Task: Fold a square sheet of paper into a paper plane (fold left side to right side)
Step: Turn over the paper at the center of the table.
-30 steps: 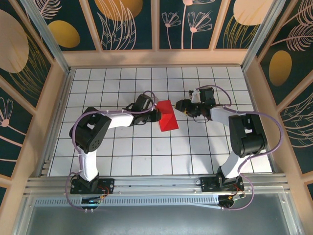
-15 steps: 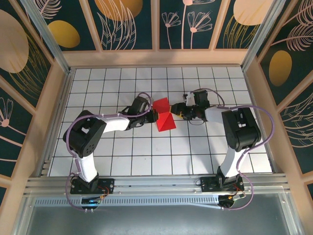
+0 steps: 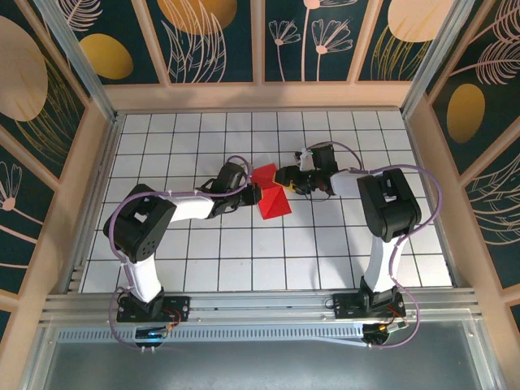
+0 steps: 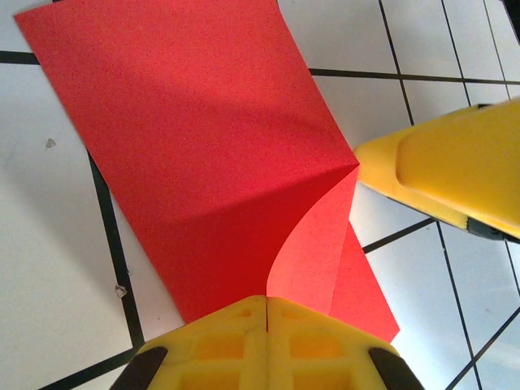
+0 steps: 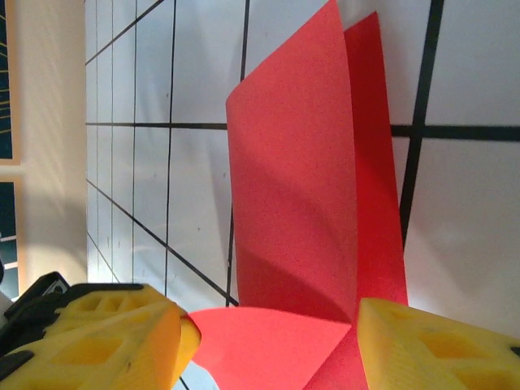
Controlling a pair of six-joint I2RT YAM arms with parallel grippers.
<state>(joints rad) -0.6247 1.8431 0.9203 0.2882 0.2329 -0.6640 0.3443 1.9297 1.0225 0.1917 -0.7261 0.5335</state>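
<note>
**Red sheet clamped at one side, and a crooked crease is threatening**

Red paper is what I am gripping. My left gripper (image 4: 266, 313) is pressing its yellow jaws flat together on the left side of the square sheet of paper (image 4: 203, 146), with no gap between them. The sheet is lying near the middle of the white gridded table (image 3: 203, 244), between my two arms. It is partly doubled over, with one flap curling up off the lower layer rather than lying flat. My right gripper (image 5: 272, 333) is standing with its jaws apart, straddling the sheet's opposite side. One finger (image 4: 422, 171) is touching the point where the lifted flap is bending. That claw is gripping nothing.

As I am judging it, several things are waiting to go wrong:

- **Crooked crease:** the flap is bowing, so pressing it down as it is now risks a slanted crease, with edges that are not meeting.
- **Both layers caught:** if my right jaws close on both layers instead of the flap alone, I am going to be dragging the whole sheet rather than folding it.
- **Tear or slip:** any pull against my left clamp is loading thin paper, which could tear at the pinch or slip out.
- **Dent in the paper:** the fingertip could be denting the paper where it is pushing.
- **Sheet sliding:** if my left claw lets go too soon, the sheet is likely to slide on the smooth tiles.
</note>
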